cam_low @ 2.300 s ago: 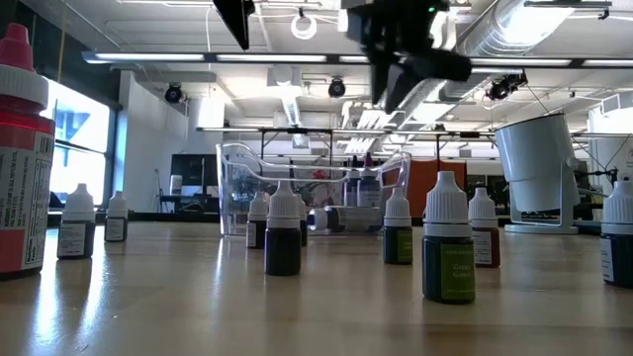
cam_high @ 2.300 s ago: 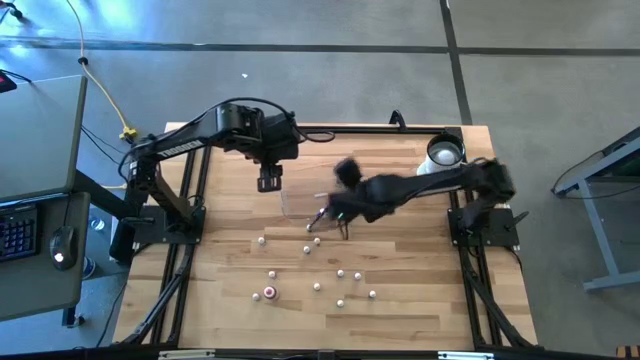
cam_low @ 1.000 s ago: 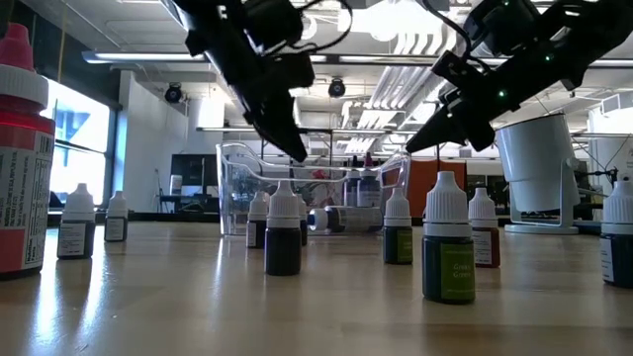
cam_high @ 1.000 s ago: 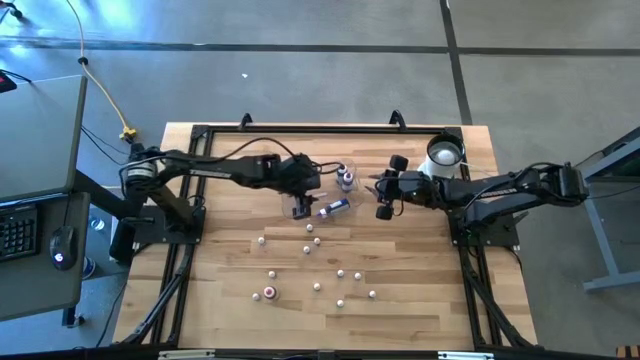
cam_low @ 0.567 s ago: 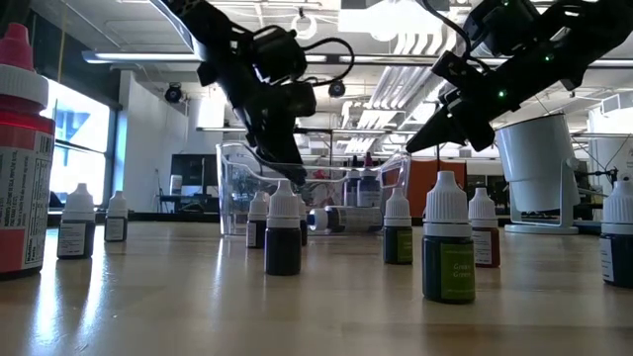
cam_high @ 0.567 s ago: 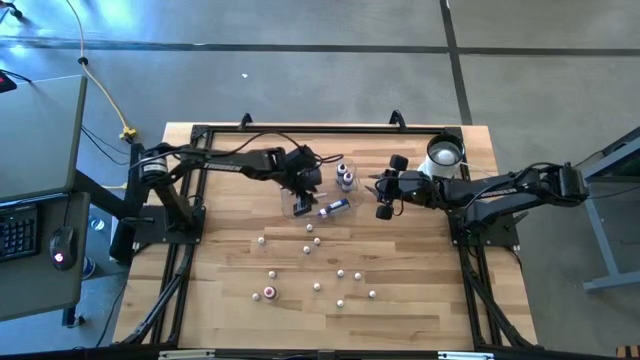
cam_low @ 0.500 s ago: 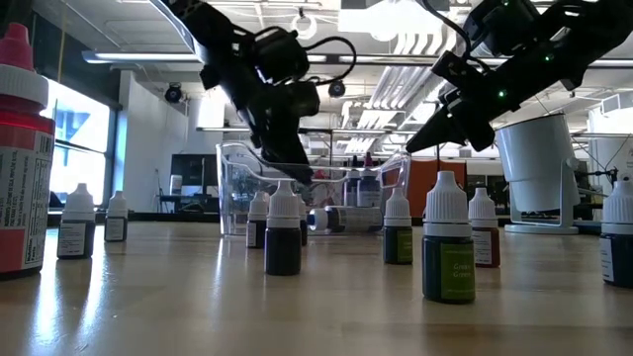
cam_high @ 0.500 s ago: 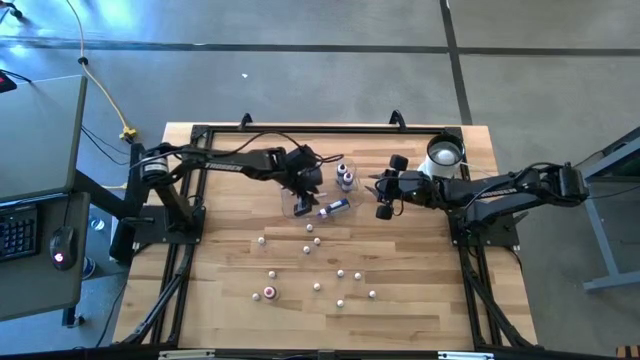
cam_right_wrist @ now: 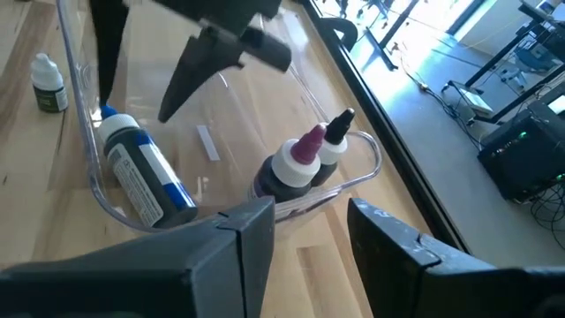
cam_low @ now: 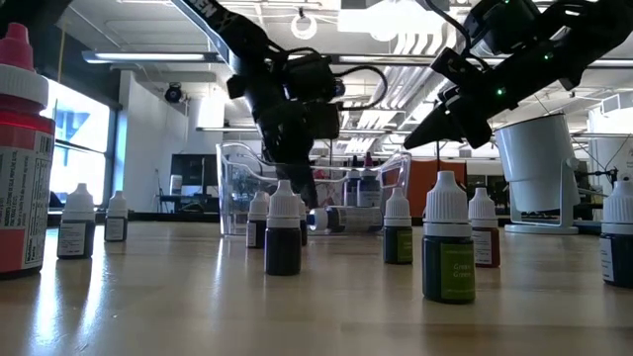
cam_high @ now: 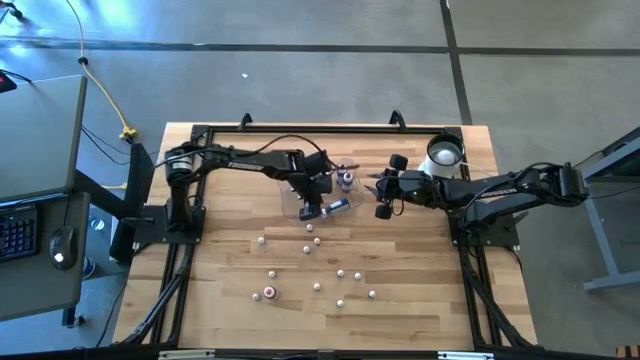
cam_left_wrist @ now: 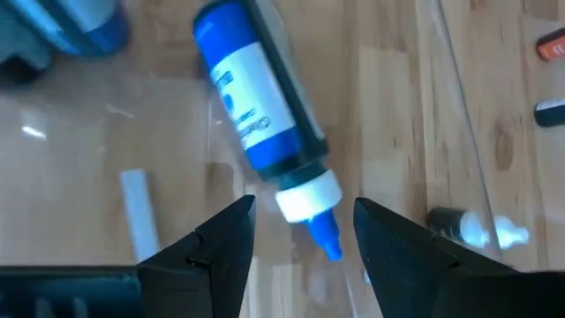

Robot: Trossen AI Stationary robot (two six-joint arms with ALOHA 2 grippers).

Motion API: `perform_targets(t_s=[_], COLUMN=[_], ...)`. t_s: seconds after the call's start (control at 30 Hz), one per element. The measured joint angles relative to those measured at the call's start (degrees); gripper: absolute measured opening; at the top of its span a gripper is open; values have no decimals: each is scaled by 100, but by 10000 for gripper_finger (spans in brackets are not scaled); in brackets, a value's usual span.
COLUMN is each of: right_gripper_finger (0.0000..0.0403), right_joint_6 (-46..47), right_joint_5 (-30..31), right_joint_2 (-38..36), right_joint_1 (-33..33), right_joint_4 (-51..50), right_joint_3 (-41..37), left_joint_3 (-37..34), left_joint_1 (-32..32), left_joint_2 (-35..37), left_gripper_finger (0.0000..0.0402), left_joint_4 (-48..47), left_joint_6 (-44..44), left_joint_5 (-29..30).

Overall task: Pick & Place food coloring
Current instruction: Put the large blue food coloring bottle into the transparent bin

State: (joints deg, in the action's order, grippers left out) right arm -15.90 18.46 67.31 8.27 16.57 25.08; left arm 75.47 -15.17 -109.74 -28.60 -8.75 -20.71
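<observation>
Food coloring bottle, blue plastic with white collar and blue tip (cam_left_wrist: 265, 132), lies on its side in the clear shallow plastic tray (cam_high: 296, 210). My left pincer (cam_left_wrist: 296, 231), part open and empty, hangs just over its tip; its long axis runs away between my fingers. Right pincer (cam_high: 381, 205) waits beside the tray, also part open. Two bottles stand in the tray; I count about twelve on the wooden bench (cam_high: 420, 300).

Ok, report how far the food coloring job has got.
Done: three bottles are in the tray, a blue one lying flat and two upright. In hand: nothing. The left tool hangs open over the blue bottle inside the tray, and the right tool waits open beside the tray. Left: about ten small bottles stand loose on the table.
</observation>
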Motion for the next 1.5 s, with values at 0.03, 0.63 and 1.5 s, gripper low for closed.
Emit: perform_targets(t_s=[0.03, 0.63, 1.5], right_gripper_finger=[138, 138, 138], right_joint_6=[0, -2, -20], right_joint_5=[-2, -58, -67], right_joint_2=[0, 2, 2], right_joint_1=[0, 0, 0], right_joint_4=[-1, -4, -45], right_joint_3=[0, 2, 2], left_joint_3=[41, 266, 252], left_joint_1=[29, 21, 56], left_joint_2=[-59, -318, -331], left_gripper_finger=[192, 192, 100], left_joint_4=[3, -159, -208], left_joint_6=[0, -4, -474], left_joint_5=[12, 699, 947])
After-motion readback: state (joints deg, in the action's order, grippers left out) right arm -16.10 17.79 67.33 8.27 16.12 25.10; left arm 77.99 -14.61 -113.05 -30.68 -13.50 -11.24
